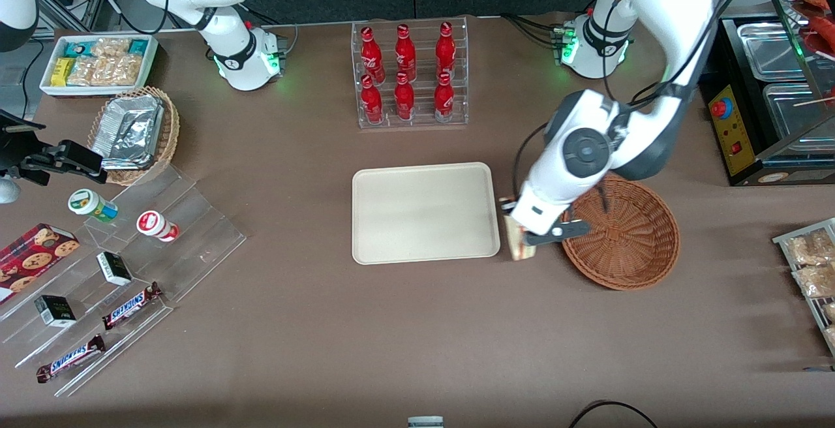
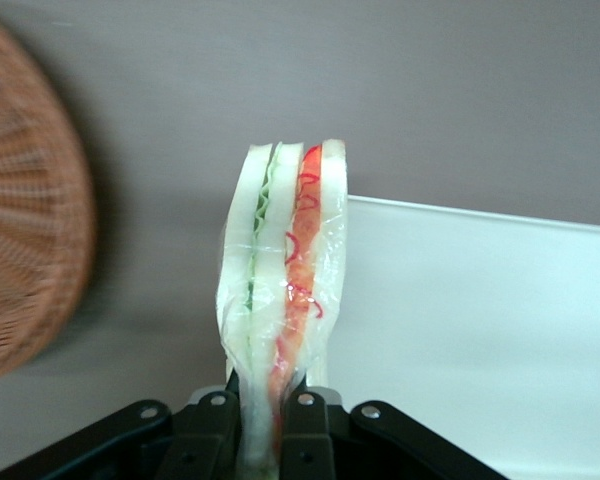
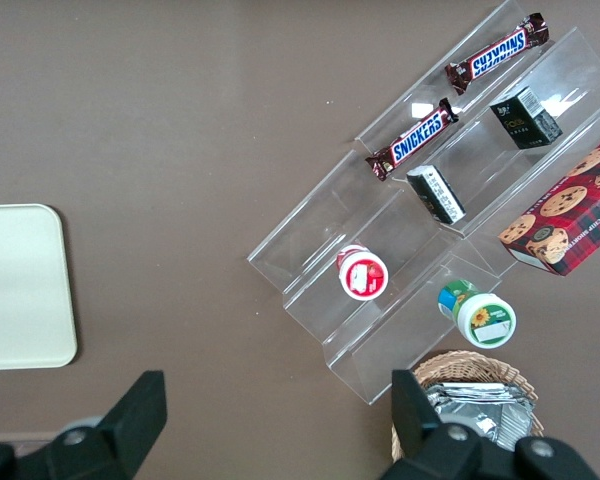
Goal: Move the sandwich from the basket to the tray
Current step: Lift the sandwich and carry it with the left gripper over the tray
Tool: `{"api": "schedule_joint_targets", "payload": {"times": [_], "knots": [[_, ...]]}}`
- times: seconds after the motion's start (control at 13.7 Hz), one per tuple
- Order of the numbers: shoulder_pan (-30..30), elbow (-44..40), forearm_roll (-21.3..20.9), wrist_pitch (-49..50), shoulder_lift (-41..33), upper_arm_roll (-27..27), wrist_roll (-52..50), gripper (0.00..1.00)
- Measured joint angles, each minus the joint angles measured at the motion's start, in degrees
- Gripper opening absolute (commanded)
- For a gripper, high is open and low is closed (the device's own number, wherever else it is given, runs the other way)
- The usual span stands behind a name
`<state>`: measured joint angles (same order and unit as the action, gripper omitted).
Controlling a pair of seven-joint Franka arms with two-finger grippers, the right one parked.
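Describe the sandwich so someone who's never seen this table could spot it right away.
Find the cream tray mid-table and the reddish-brown wicker basket beside it. In the gap between them hangs the left gripper, shut on the sandwich. It is the only plastic-wrapped white-bread wedge here, with red and green filling stripes.

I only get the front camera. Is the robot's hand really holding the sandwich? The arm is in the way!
Observer: Yes. The wrist camera shows the gripper shut on the sandwich, pinching its lower end.
Operator: What's inside it?
Observer: A green layer and a red one between white bread, all wrapped in clear film.
Operator: Is it over the tray yet?
Observer: Not quite. In the wrist view the tray lies beside the sandwich, with the basket next to it too.
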<state>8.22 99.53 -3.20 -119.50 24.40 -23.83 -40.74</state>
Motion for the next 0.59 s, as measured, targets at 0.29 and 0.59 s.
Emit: {"api": "schedule_joint_targets", "payload": {"times": [0.29,0.59], "knots": [[7.7,-9.93,-4.3,-0.01,9.3,-2.0,-3.46,0.0],[14.02,-14.42,-10.55,-0.01,15.26,-1.99,-12.72,0.0]]}}
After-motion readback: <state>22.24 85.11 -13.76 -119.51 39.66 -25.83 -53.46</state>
